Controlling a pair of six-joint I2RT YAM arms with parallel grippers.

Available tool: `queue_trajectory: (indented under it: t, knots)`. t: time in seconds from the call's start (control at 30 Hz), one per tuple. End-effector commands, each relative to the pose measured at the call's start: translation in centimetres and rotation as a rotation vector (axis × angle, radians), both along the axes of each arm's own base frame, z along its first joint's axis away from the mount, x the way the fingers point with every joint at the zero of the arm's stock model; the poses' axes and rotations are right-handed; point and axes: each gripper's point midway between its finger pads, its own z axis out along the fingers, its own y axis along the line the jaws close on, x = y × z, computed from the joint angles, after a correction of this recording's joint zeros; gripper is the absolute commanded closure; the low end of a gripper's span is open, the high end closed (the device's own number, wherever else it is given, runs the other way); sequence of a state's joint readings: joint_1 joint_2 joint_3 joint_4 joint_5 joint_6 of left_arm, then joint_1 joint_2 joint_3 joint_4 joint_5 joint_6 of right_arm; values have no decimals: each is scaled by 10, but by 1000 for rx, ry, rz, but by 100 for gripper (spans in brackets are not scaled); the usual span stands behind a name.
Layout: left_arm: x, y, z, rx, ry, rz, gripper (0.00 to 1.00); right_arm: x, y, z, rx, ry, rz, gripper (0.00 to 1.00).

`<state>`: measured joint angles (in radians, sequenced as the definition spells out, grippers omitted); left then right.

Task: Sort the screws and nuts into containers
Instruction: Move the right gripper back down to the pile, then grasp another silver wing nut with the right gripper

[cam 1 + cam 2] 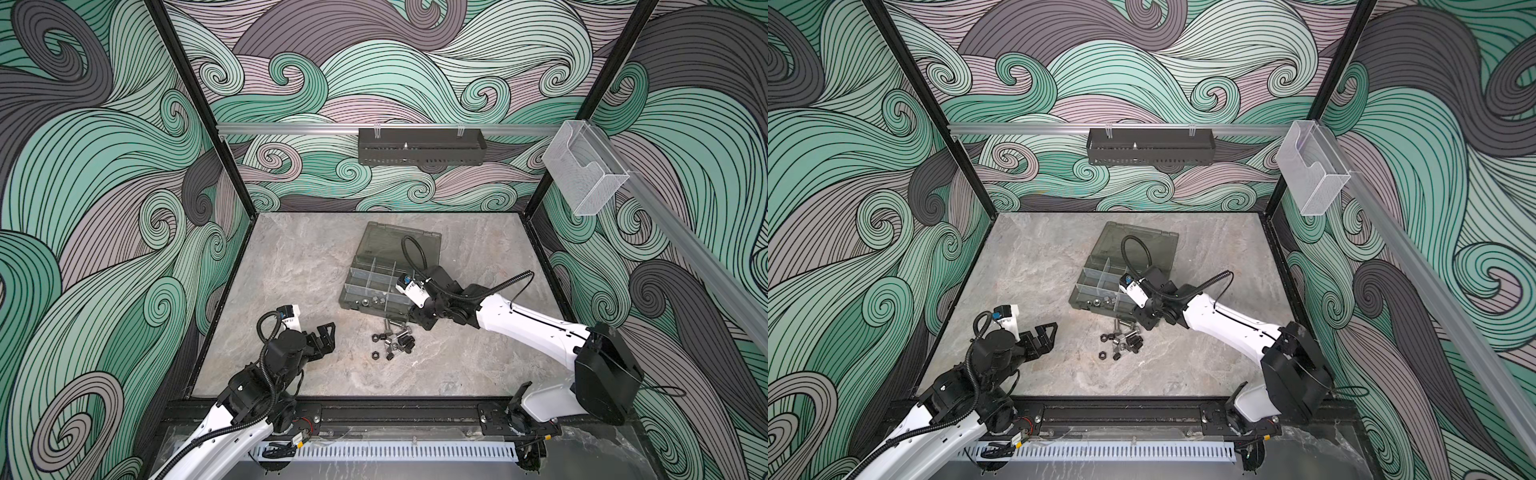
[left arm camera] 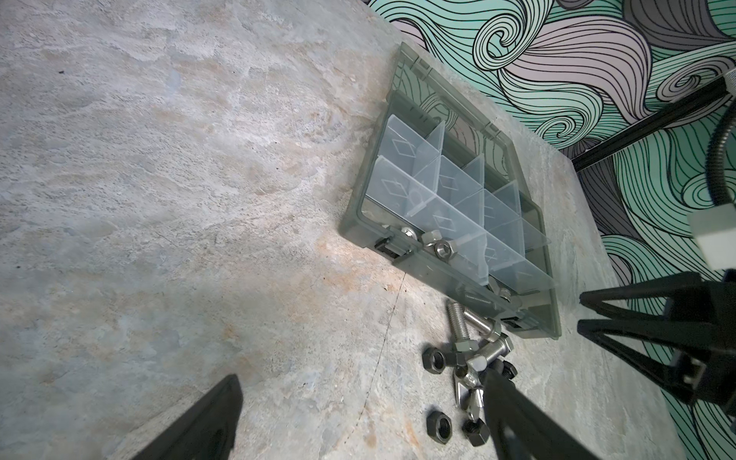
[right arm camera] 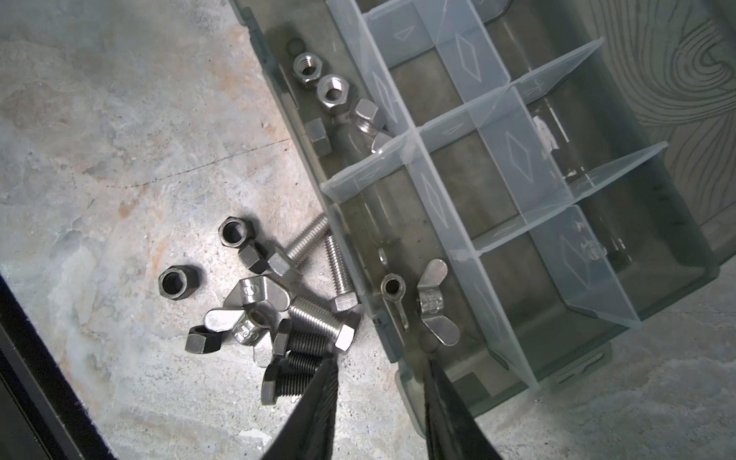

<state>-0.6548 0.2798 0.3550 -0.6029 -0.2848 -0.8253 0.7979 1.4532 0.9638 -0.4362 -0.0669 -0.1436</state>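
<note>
Stone-look tabletop (image 1: 291,257), grey and veined with rusty blotches, boxed in by walls (image 1: 374,62) printed in swirls of teal, mauve and charcoal. Up at 12 o'clock a black perforated tray (image 1: 419,146) hangs off the silver rail (image 1: 291,129). Over at 2 o'clock there's a clear box (image 1: 582,174), well apart from the action.

Centre of the tabletop now: the smoky, see-through case (image 1: 365,286) lies with its lid (image 1: 395,241) flat toward 12 o'clock. Frosted dividers (image 3: 450,167) cut it into cells (image 3: 498,191). In the near row, silver hex nuts (image 3: 332,89) sit in one cell and two winged ones in the next.

Just off the case's 6 o'clock edge is the loose heap. Silver screws (image 3: 322,318) with ridged shafts, black ones, winged and black hex nuts, all touching or overlapping. Two black nuts lie slightly apart.

The left hand (image 1: 332,337) sits at 9 o'clock of the heap, spread wide and holding nothing. In its wrist view one black finger (image 2: 517,418) cuts across the heap's edge.

The right hand (image 3: 381,364) hangs at 2 o'clock of the heap, parted a little with nothing between. One ribbed finger (image 3: 314,398) overlaps the black screws, and the other shows over the case's front wall. Its arm (image 1: 532,324) and looping cable (image 1: 411,249) cover the case's 3 o'clock side in both top views.
</note>
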Motion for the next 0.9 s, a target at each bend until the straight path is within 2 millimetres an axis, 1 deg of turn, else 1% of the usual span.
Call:
queue_trajectory:
  t: [0.0, 0.1, 0.2, 0.47, 0.67, 0.87]
  knots:
    - [2, 0, 1, -19, -5, 15, 4, -21, 5, -11, -15, 41, 61, 63]
    - [2, 0, 2, -22, -6, 13, 4, -31, 11, -20, -39, 56, 90, 64]
    - [2, 0, 2, -21, -7, 14, 4, -39, 18, -26, -43, 55, 116, 65]
    - [2, 0, 3, -24, -8, 14, 4, -53, 35, -51, -82, 86, 168, 67]
    - [3, -1, 4, -26, -10, 13, 4, -59, 44, -63, -110, 92, 205, 67]
    - [3, -1, 4, -25, -9, 14, 4, -60, 47, -71, -140, 90, 232, 68]
